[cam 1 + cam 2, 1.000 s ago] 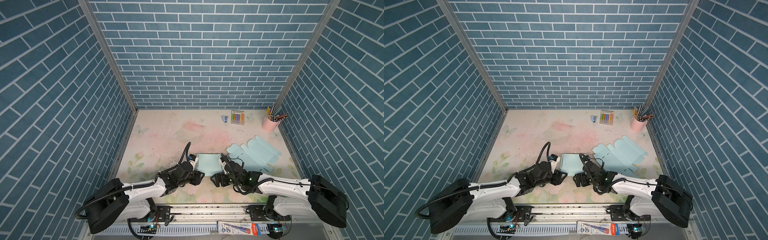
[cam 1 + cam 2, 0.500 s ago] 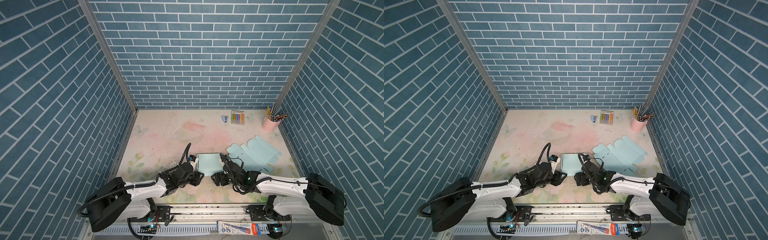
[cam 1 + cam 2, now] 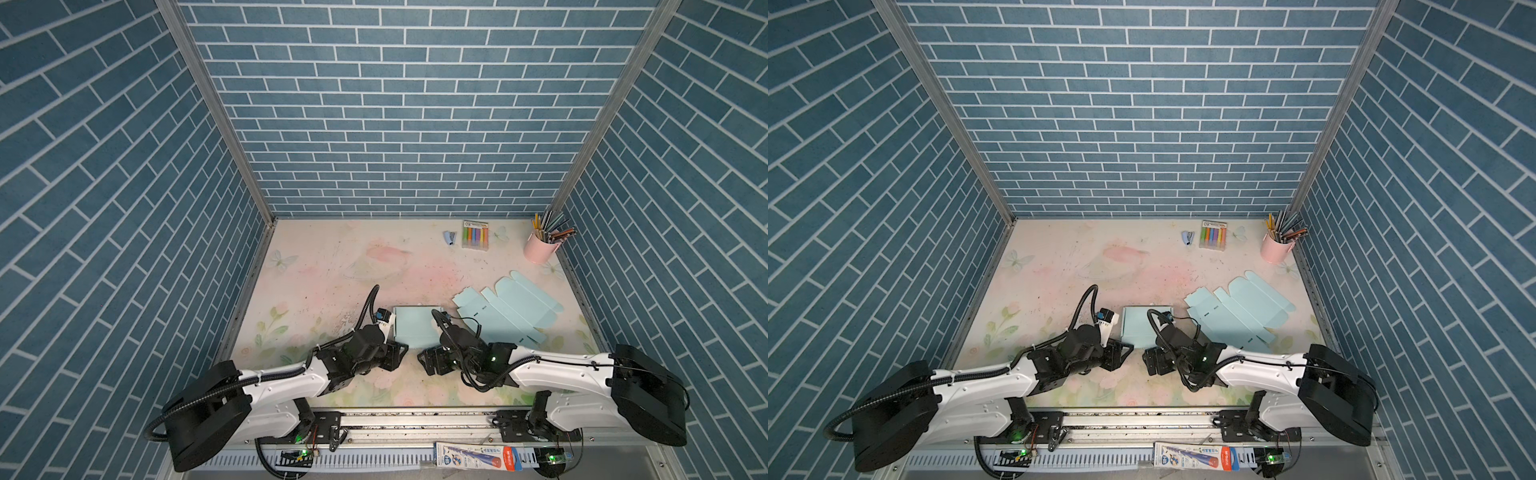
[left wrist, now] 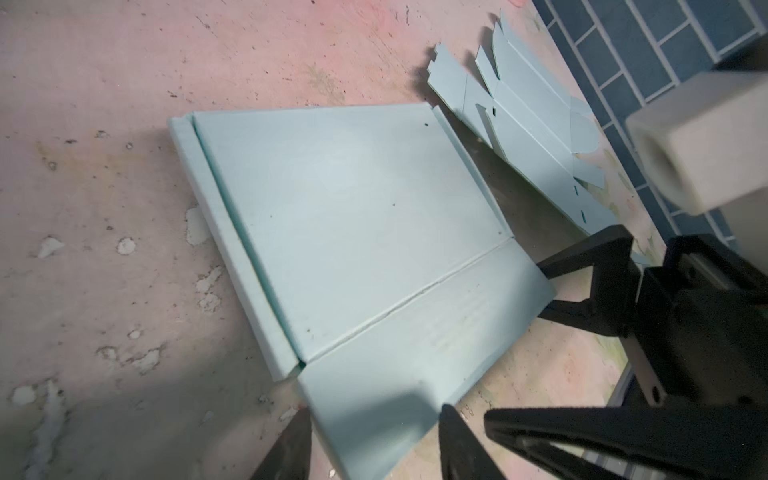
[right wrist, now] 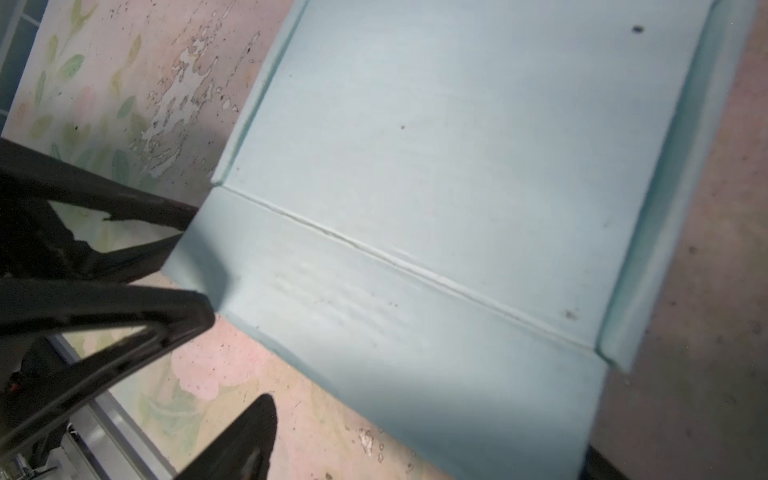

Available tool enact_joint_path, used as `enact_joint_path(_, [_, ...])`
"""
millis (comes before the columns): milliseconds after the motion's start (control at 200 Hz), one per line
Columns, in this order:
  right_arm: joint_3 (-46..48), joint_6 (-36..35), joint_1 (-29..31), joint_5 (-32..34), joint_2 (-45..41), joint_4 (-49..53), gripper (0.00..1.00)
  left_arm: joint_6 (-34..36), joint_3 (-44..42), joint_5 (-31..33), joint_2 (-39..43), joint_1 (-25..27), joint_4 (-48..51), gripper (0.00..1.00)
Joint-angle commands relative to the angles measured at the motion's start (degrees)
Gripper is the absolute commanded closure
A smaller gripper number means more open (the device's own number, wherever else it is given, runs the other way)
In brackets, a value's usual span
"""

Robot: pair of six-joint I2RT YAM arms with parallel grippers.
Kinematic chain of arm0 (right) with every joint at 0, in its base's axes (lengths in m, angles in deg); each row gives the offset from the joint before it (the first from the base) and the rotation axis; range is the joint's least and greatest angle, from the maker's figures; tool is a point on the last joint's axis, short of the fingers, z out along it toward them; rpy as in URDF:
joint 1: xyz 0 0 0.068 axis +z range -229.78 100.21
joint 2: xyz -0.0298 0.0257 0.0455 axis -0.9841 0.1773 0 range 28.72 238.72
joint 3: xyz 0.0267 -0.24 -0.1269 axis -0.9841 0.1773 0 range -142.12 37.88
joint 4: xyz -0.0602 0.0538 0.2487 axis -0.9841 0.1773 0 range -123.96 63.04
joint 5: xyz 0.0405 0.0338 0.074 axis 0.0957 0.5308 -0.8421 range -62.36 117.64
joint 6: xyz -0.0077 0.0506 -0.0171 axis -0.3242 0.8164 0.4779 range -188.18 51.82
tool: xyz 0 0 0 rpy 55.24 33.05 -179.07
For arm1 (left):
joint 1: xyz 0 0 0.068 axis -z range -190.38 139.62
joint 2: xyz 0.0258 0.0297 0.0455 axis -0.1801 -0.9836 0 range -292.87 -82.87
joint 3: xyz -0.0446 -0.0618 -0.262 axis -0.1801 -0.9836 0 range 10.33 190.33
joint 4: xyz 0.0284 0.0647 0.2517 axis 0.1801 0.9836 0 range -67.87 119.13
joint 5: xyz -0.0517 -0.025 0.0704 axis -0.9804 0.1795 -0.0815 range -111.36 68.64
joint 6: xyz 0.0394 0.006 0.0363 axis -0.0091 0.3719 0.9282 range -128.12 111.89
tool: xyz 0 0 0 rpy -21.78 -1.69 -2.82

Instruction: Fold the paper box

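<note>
Pencils point(image 3: 555, 228) stand in the pink cup point(image 3: 538, 253) well behind the paper box point(image 3: 415, 330), at whose front flap left gripper point(image 3: 402, 356) and right gripper point(image 3: 423, 362) sit, fingers spread.

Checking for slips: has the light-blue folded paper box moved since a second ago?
No: the light-blue folded paper box stays put well in front of the pink pencil cup.

Reaching forward and low from the two bases point(image 3: 208, 415) with the left arm point(image 3: 286, 378) and the right arm point(image 3: 557, 370), both white links nearly level and angled inward toward the middle. Meeting almost tip to tip with the left gripper point(image 3: 401, 357) and the right gripper point(image 3: 424, 363), near each other but apart, wrists point(image 3: 365, 340) tilted down. Holding the left fingers point(image 4: 291, 449) partly apart and the right fingers point(image 5: 253, 432) spread wider.
</note>
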Motion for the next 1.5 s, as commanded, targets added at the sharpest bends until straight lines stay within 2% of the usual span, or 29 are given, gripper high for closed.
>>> enact_joint_path(0, [-1.4, 0.3, 1.2, -0.1, 0.8, -1.1, 0.11, -0.7, -0.9, 1.2, 1.1, 0.4, 1.7, 0.5])
enact_joint_path(290, [1.5, 1.2, 1.3, 0.5, -1.0, -2.4, 0.11, 0.0, -1.0, 1.8, -1.2, -1.7, 0.9, 0.55])
enact_joint_path(610, [3.0, 2.2, 1.3, -0.8, 0.0, -3.5, 0.11, 1.2, 0.4, 1.4, -3.8, -1.8, -0.1, 0.58])
enact_joint_path(920, [6.7, 6.0, 1.3, 2.5, -9.2, 3.8, 0.08, 1.7, 0.1, 1.1, -3.2, -2.6, 0.5, 0.58])
enact_joint_path(1095, [6.4, 4.5, -0.1, 3.9, -11.9, 3.9, 0.06, 1.8, 0.3, 1.0, -2.8, -2.6, 0.7, 0.58])
enact_joint_path(1275, [4.5, 1.4, -3.5, 1.4, -9.5, 1.2, 0.08, 2.1, 0.6, 0.6, -2.9, -2.7, 0.7, 0.58])
enact_joint_path(1495, [1.2, -0.4, -3.6, -1.8, -4.2, -1.0, 0.1, 2.2, 0.8, -1.0, -3.7, -2.7, -0.6, 0.58])
